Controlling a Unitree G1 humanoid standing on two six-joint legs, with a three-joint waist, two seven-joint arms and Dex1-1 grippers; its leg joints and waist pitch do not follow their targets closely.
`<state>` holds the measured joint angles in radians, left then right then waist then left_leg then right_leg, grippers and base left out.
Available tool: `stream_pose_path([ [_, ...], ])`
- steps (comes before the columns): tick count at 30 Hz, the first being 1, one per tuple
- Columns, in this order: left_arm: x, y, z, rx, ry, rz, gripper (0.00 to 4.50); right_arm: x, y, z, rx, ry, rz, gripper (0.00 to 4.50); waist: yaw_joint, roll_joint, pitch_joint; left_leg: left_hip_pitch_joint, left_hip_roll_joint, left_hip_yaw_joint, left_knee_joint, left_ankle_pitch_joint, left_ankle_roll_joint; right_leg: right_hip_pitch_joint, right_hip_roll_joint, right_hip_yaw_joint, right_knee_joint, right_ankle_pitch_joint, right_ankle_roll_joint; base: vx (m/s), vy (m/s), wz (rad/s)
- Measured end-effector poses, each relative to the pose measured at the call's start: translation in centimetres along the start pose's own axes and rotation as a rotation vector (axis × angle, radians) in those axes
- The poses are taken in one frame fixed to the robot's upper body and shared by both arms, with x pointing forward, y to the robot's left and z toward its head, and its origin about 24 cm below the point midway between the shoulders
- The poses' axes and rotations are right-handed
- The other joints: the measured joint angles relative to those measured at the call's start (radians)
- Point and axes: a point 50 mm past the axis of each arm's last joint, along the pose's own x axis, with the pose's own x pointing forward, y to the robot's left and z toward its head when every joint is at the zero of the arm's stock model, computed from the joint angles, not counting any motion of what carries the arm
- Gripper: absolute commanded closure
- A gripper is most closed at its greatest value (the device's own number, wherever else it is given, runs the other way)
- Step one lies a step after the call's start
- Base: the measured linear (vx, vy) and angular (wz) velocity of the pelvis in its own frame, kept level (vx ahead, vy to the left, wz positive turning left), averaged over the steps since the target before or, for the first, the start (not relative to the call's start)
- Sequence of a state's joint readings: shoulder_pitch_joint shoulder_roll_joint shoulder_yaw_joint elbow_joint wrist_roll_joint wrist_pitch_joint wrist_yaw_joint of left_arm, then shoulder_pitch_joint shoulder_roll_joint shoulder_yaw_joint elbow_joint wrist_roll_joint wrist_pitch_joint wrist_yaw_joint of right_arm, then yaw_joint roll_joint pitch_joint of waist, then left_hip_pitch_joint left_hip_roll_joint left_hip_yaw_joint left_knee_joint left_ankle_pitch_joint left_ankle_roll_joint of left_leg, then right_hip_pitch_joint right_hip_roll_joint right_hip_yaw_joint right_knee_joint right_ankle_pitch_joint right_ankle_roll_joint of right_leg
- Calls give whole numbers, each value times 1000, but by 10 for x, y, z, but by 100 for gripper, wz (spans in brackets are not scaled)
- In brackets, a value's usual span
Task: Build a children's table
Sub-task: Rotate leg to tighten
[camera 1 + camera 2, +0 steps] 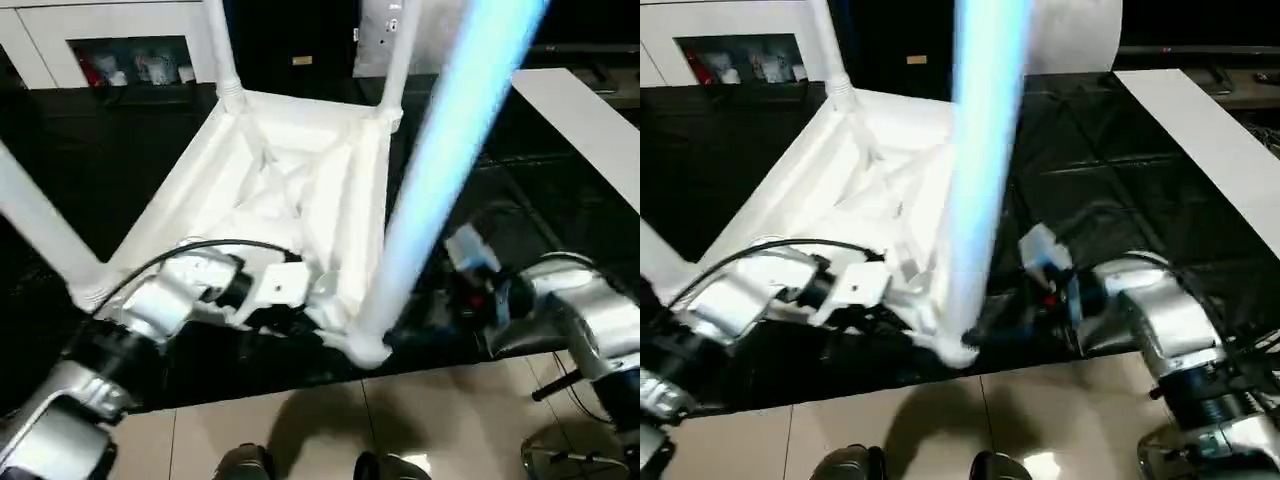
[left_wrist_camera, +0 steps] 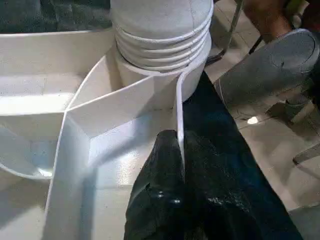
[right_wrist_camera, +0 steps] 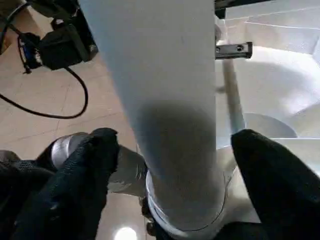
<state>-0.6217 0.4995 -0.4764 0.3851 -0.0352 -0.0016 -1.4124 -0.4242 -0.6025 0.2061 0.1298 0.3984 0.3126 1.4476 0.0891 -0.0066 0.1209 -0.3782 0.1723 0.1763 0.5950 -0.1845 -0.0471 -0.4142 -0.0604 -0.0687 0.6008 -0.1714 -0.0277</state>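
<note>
Evidently light, stiff and slick, the near leg (image 3: 165, 100) suits a low grip; right claw (image 3: 170, 165) open around it, left claw (image 2: 172, 185) pinching the tabletop's rim (image 2: 179, 115).

A black cover (image 1: 1120, 190) lies over the bench, glossy and creased. A long white board (image 1: 1200, 140) lies on its right side. Beige floor tiles (image 1: 940, 430) run in front of the bench. Behind it stands a white cabinet (image 1: 130, 25) with small items in an open niche. A black cable (image 3: 45, 107) loops across the tiles.

Head pair overhead, wrist cameras close
</note>
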Motion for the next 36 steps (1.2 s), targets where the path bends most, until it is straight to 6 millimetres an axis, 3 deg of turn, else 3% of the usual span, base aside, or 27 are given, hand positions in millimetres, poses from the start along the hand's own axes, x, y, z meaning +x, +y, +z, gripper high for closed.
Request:
stream_pose_path([
  [6,-1,4,1,11,0,1,450,12,-1,3,-24,-32,13,49,0,0,0,-3,0,0,-3,0,0,-4,0,0,0,1,-2,0,0,0],
  [7,-1,4,1,14,0,0,450,13,-2,3,-24,-28,16,75,1,0,0,-4,0,0,-3,0,0,-4,0,-1,0,3,-5,0,0,0],
  [18,-1,4,0,9,-4,-11,450,13,-1,-2,22,1,29,171,1,1,0,-4,0,0,-7,0,0,-4,0,-1,-5,3,-5,0,0,0],
  [21,-1,4,0,3,-9,-14,450,13,-2,-2,29,3,22,177,1,1,0,-4,0,0,-8,0,0,-4,0,-1,-6,3,-5,0,0,0],
  [23,-2,4,0,-6,-10,-14,450,14,-2,-3,38,2,19,212,1,1,0,-4,0,0,-8,0,0,-4,0,-1,-6,3,-5,0,0,0],
  [30,-2,3,-2,-76,-25,0,450,16,-1,-3,49,-3,-10,240,0,1,0,-4,0,0,-9,0,0,-4,0,-1,-6,3,-5,0,0,0],
  [34,-5,6,-5,-166,-38,80,450,24,-4,-3,64,-51,-128,241,-6,2,1,-2,0,1,-9,1,-1,-4,1,-1,-6,2,-4,0,0,0],
  [36,-6,12,-6,-246,-44,199,450,30,-14,-2,91,-82,-295,245,-28,2,1,0,0,1,-9,1,-2,-3,1,-1,-6,1,-2,0,0,0],
])
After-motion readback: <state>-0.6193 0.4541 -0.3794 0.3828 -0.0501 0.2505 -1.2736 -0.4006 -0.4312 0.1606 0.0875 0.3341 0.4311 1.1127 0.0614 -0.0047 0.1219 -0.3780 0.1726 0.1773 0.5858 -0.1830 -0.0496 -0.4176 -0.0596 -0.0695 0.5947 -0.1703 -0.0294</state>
